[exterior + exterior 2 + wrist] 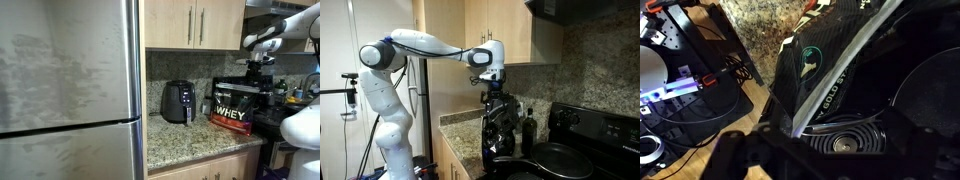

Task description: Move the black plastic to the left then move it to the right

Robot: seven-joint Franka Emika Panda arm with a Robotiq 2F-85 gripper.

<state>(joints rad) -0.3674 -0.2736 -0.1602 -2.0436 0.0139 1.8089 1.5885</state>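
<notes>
One black plastic [232, 112], upright, hand [495, 92] above

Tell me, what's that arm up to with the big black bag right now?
Gripper open above black plastic bag. Bag upright on counter. Air fryer beside it, not touching.

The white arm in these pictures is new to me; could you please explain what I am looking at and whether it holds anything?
It is a robot arm with two fingers at its end. Two pictures come from cameras standing in the kitchen; the third from a camera on its wrist, looking down. On the granite counter stand a black air fryer and a black WHEY bag, beside a stove with a pan. The fingers are open just above the bag's top; nothing seems gripped.
</notes>
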